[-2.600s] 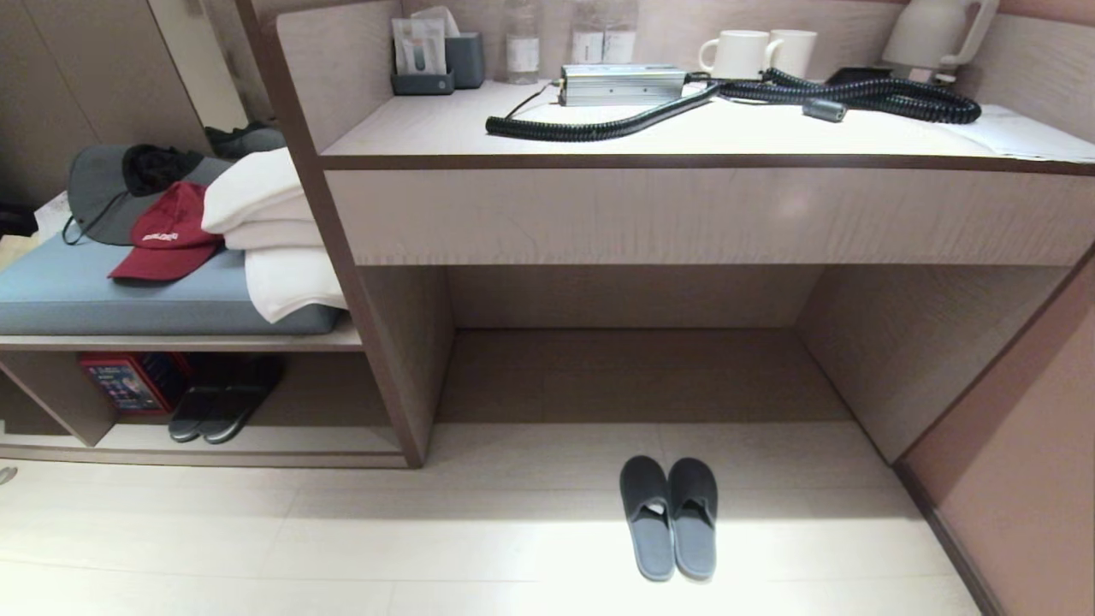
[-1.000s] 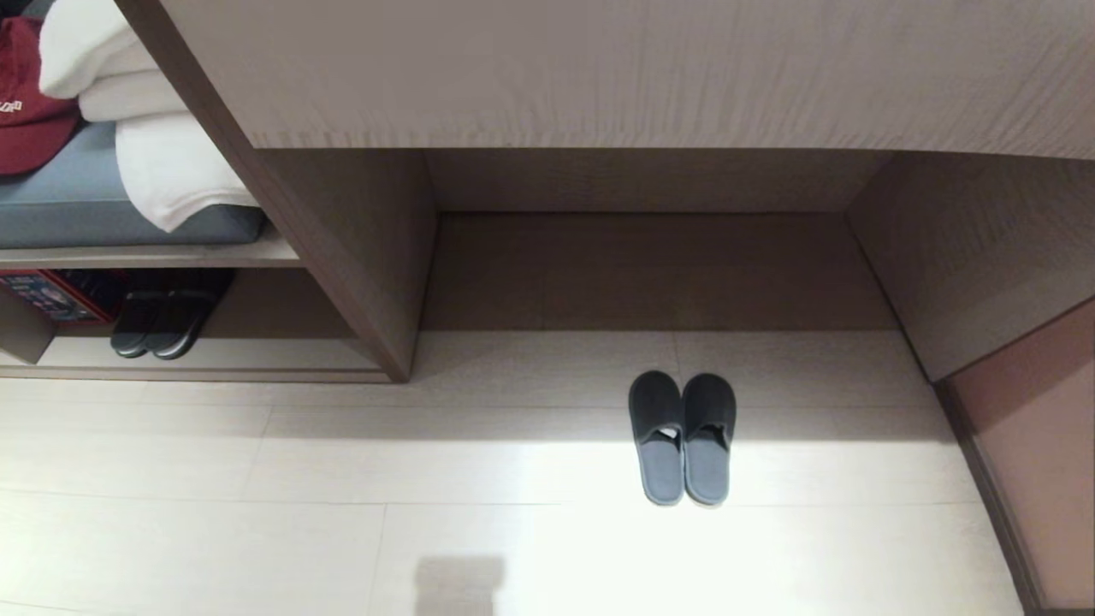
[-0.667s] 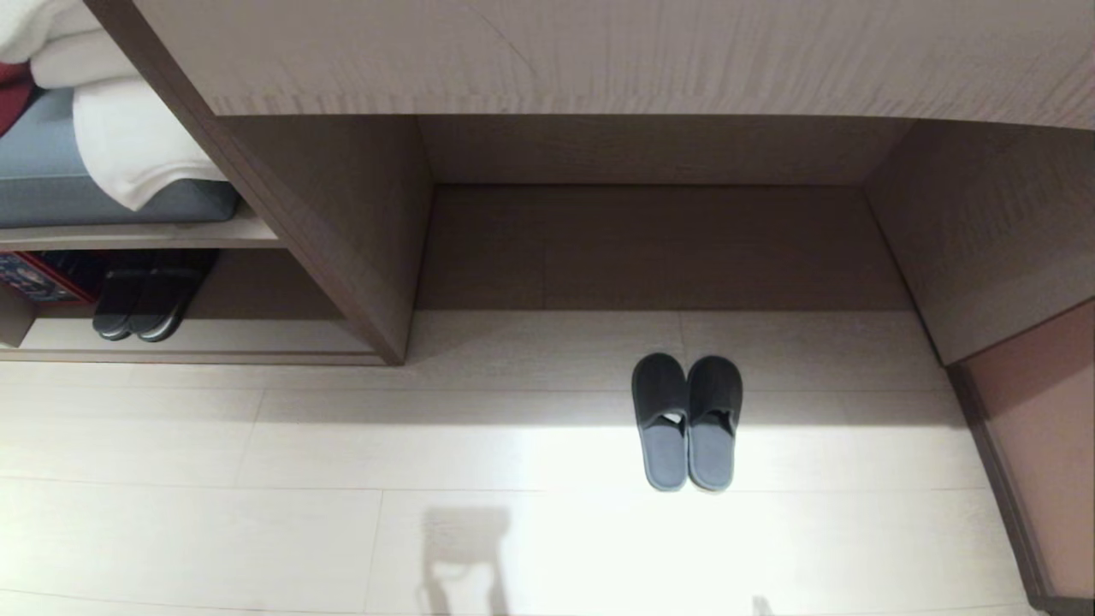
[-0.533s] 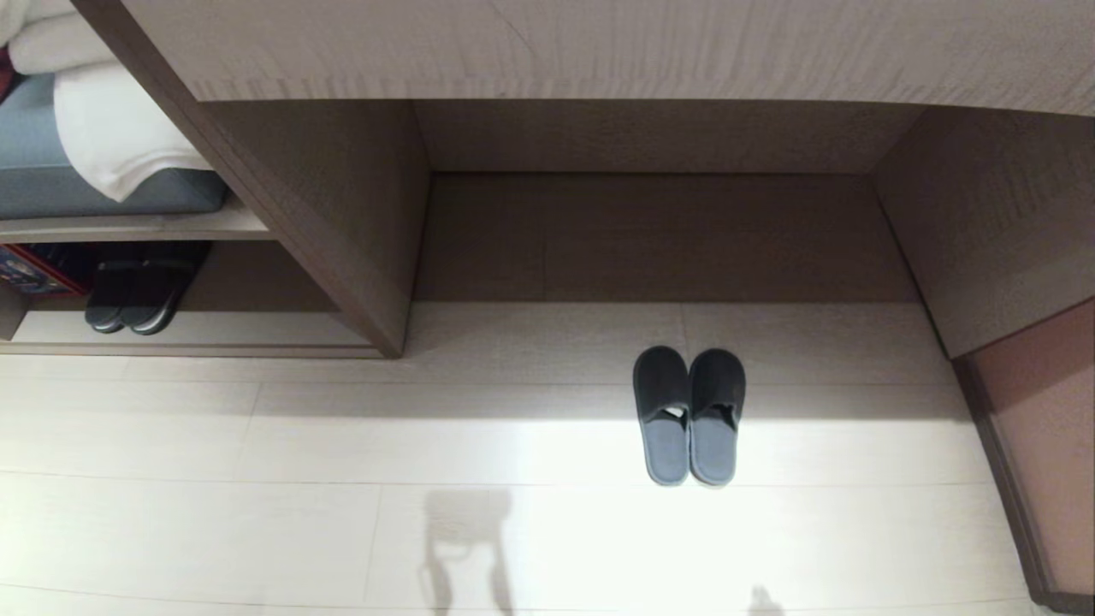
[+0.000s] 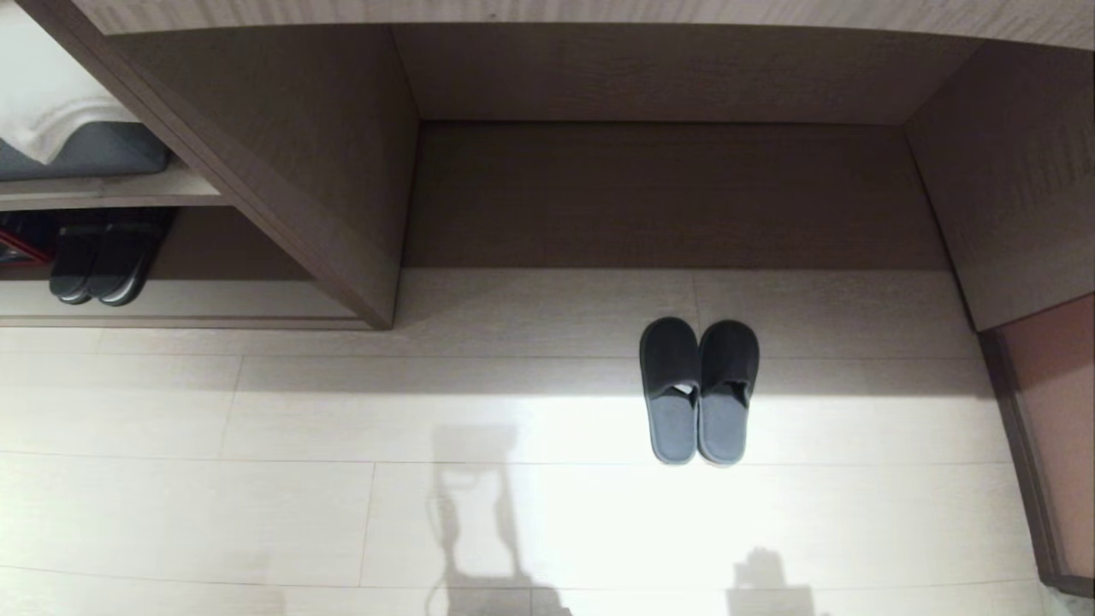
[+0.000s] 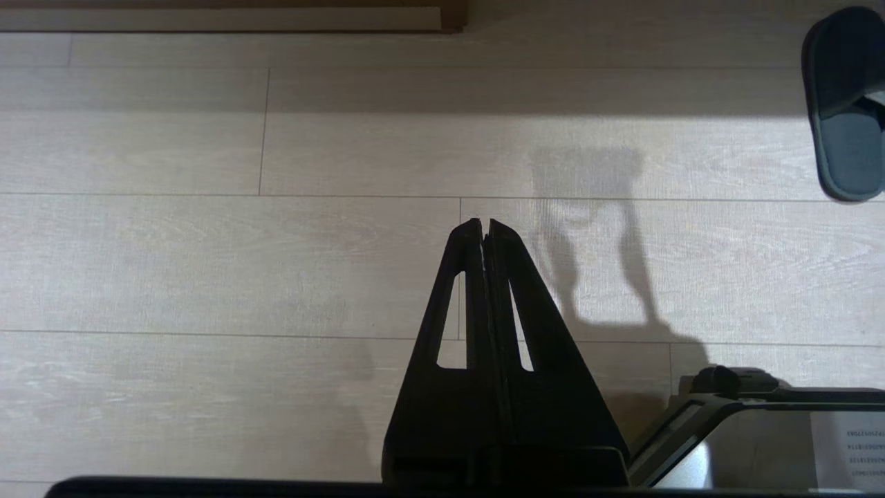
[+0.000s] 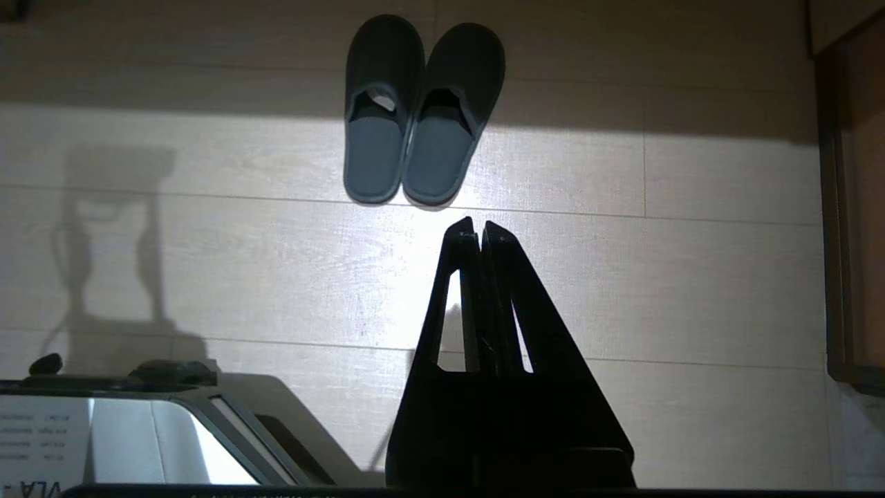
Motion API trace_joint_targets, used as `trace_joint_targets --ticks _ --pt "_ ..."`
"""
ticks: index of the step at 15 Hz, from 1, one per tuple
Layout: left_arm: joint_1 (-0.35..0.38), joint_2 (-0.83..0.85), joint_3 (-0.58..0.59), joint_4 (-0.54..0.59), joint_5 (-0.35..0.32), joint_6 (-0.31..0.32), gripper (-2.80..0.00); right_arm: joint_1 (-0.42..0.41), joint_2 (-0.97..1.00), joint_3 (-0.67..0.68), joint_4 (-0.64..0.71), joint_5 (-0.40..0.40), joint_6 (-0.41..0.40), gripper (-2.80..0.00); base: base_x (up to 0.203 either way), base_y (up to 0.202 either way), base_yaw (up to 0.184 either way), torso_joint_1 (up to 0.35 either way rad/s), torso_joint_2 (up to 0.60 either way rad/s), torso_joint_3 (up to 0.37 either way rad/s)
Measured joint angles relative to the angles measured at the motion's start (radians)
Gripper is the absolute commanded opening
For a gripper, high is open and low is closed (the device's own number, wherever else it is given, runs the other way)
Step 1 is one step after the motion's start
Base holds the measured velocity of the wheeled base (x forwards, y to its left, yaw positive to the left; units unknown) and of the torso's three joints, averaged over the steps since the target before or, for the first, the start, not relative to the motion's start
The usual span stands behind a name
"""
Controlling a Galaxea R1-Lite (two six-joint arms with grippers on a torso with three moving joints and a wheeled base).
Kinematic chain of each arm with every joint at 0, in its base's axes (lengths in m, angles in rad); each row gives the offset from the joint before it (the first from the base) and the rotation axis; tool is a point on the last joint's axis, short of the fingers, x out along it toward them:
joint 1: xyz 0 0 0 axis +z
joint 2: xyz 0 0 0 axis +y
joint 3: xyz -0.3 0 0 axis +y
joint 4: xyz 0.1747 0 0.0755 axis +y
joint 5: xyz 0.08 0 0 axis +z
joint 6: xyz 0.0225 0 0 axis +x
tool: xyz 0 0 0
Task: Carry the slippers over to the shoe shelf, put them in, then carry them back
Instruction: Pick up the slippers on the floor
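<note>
The right gripper (image 7: 480, 228), a pair of black tapering fingers, hangs above the pale wood-plank floor (image 5: 257, 479) with its two tips pressed together and nothing between them; just beyond its tips, slightly to the left, lie the slippers (image 7: 422, 111). The left gripper (image 6: 482, 227), of the same black make, is likewise closed tip to tip and empty, poised over bare floor well to the left of the pair, only one slipper of which shows at the edge of the left wrist view. Neither arm appears in the head view, though their shadows fall on the near floor. The slippers (image 5: 700, 389), thin, flat, dark grey-blue open-heel slides with broad dark toe bands, sit side by side and touching on the floor, toes pointing away toward the brown wood-grain desk recess (image 5: 667, 188), heels in a bright patch of light. Far to the left, past an upright board, is the shoe shelf (image 5: 214, 299), a low open-fronted beige wood-grain compartment with a pale base; a second pair of dark slippers (image 5: 98, 265) stands inside it. Above that shelf a white folded towel (image 5: 43, 103) rests on a grey-blue cushion (image 5: 85, 158).
</note>
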Motion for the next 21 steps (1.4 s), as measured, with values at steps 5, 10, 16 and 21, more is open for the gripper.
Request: trace_joint_targets --ticks 5,10,16,21 --pt "0.000 0.000 0.000 0.000 0.000 0.000 -2.80 0.000 0.000 0.000 0.000 0.000 0.000 -2.80 0.000 0.000 0.000 0.003 0.00 -0.194" --pt "0.000 0.000 0.000 0.000 0.001 0.000 -2.80 0.000 0.000 0.000 0.000 0.001 -0.003 -2.80 0.000 0.000 0.000 0.002 0.00 -0.196" --pt "0.000 0.000 0.000 0.000 0.000 0.000 -2.80 0.000 0.000 0.000 0.000 0.000 -0.003 -2.80 0.000 0.000 0.000 0.003 0.00 -0.199" --pt "0.001 0.000 0.000 0.000 0.000 0.000 -2.80 0.001 0.000 0.000 0.000 0.004 -0.004 -2.80 0.000 0.000 0.000 0.004 0.00 -0.198"
